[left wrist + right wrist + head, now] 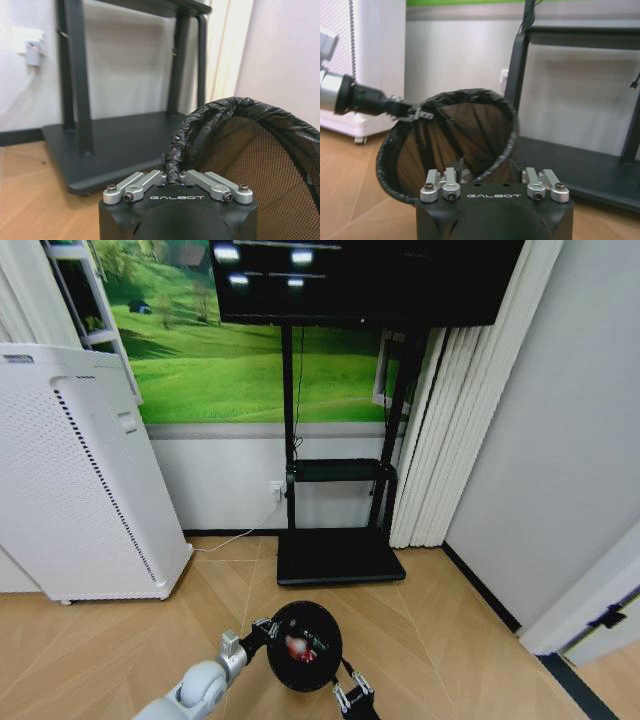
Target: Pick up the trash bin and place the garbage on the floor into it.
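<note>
The trash bin, a small black mesh basket lined with a black bag, hangs tilted just above the wooden floor, its mouth facing the head camera. A red-and-white scrap of garbage lies inside it. My left gripper is shut on the bin's rim at its left side; the right wrist view shows the same grip on the far rim. My right gripper is open at the bin's lower right, and the rolled rim runs down between its spread fingers.
A tall white perforated cabinet stands to the left. Straight ahead is the black TV stand's base with its posts. Pale curtains and a grey wall close the right side. A wall socket with a cable sits low on the back wall.
</note>
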### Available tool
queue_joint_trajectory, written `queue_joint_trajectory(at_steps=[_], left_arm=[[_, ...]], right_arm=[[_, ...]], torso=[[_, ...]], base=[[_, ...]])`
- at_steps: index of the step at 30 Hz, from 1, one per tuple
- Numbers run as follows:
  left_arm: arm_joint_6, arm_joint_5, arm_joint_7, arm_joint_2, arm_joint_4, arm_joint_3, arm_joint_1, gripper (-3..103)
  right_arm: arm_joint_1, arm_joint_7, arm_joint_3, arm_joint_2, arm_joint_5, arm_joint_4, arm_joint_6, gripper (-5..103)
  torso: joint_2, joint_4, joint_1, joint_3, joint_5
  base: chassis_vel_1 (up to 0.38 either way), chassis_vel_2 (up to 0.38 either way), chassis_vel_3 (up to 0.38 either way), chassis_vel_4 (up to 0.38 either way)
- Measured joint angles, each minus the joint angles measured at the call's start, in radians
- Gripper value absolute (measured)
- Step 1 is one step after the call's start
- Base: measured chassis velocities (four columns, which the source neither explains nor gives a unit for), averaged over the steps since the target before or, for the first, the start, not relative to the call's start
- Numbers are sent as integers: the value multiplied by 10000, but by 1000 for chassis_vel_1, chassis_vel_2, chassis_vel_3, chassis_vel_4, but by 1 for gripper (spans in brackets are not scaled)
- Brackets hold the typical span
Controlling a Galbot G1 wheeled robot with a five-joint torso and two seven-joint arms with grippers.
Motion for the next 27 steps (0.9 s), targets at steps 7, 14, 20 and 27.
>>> queue_joint_trajectory(at_steps=[7,14,20,27], left_arm=[[116,-781,-941,272,-1733,-1478,1262,4],[129,-1947,-2077,544,-2889,-2822,2047,4],[143,-2638,-3302,188,-3811,-5488,4018,4],[766,-3752,-4035,-1820,-5393,-10218,7917,4]], right_arm=[[-481,928,738,278,995,1301,-289,79],[-1029,1647,2610,1579,2141,2119,-578,99],[-290,2547,4057,1998,3461,2175,-1307,100],[293,3076,4919,2137,3952,1834,-1692,100]], torso=[[2,6,-1,0,0],[3,-10,-2,0,-5],[3,8,-3,-1,-2],[4,9,-3,-2,-2]], base=[[0,0,0,0],[0,0,0,0],[0,0,0,0],[0,0,0,0]])
